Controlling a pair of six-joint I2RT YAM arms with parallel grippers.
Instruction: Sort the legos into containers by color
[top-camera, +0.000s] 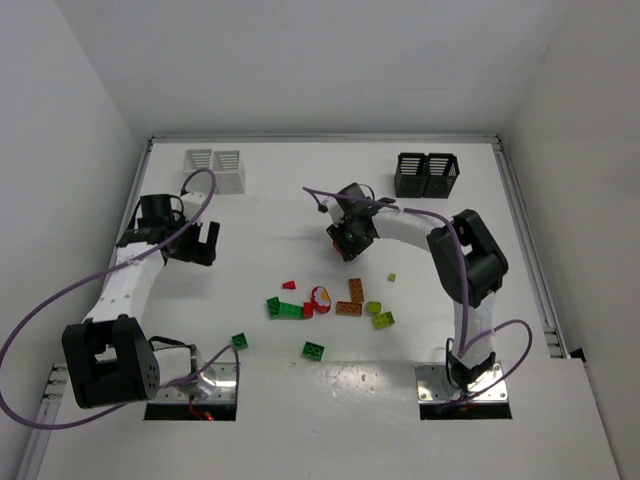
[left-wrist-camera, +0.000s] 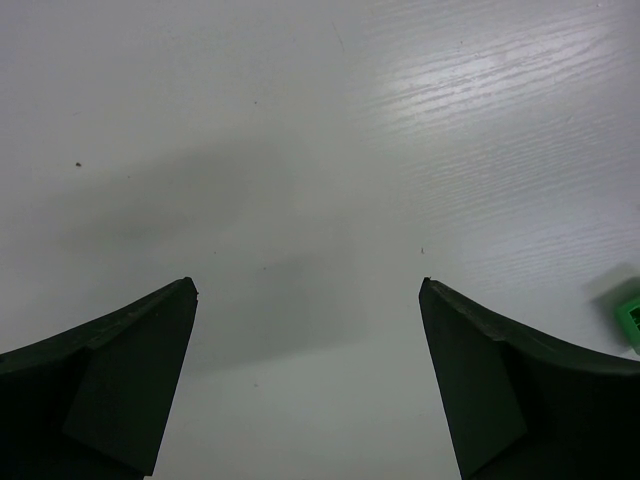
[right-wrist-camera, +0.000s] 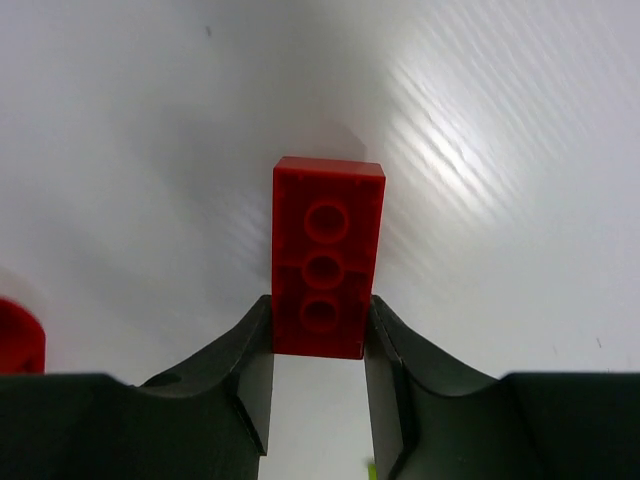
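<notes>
My right gripper (top-camera: 350, 238) is shut on a red lego (right-wrist-camera: 325, 255), holding it by its near end above the bare table (right-wrist-camera: 480, 120), between the loose pile and the black containers (top-camera: 427, 175). My left gripper (top-camera: 205, 243) is open and empty (left-wrist-camera: 308, 290) over bare table, below the white containers (top-camera: 213, 168). Loose legos lie mid-table: dark green (top-camera: 272, 305), red (top-camera: 320, 296), orange-brown (top-camera: 356, 290) and lime (top-camera: 384, 320). Two more dark green bricks (top-camera: 313, 350) (top-camera: 240, 341) lie nearer the arm bases.
A green brick (left-wrist-camera: 630, 310) shows at the right edge of the left wrist view. A red piece (right-wrist-camera: 15, 335) shows at the left edge of the right wrist view. A small lime piece (top-camera: 391, 277) lies apart. Walls enclose the table on three sides.
</notes>
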